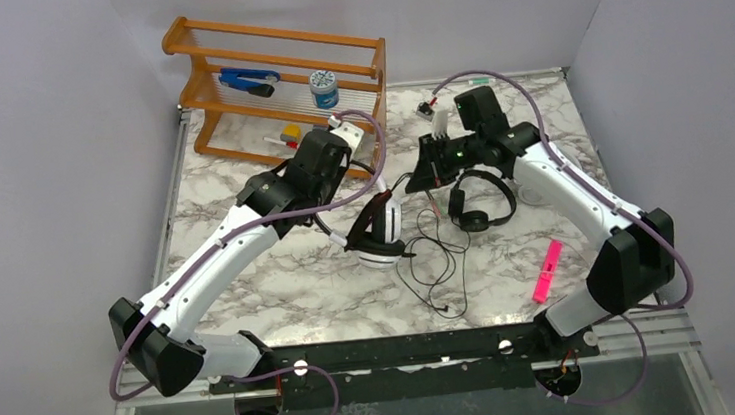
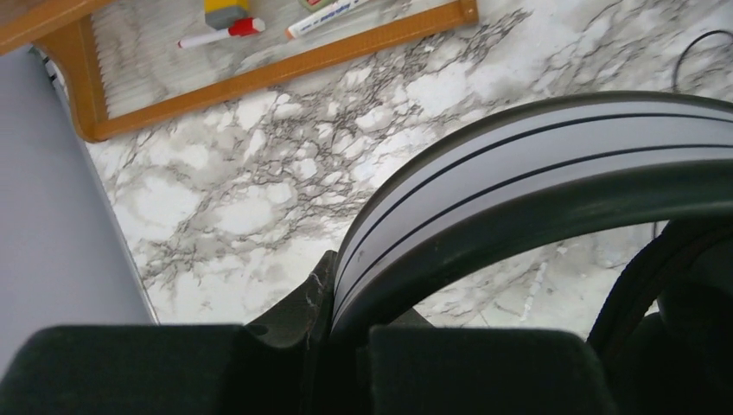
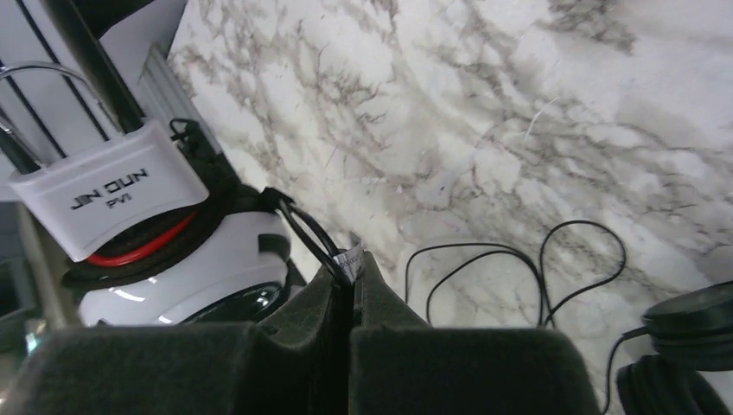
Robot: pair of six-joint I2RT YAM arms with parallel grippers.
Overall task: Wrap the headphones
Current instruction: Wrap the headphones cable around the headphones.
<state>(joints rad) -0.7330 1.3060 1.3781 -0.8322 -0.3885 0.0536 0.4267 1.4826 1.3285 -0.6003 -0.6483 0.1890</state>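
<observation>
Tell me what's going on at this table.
Two robot arms are working on the white headphones with black ear pads. The left gripper is shut on their headband. The right gripper is pinched shut on the black cord right beside a white ear cup. More cord lies in loose loops on the marble table, so nothing looks wrapped yet. A smaller black pair lies nearby.

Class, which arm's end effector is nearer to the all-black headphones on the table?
Right. The right end effector pinches a black cord just left of the all-black headphones in the top view; the left end effector grips the white headband, farther left.
</observation>
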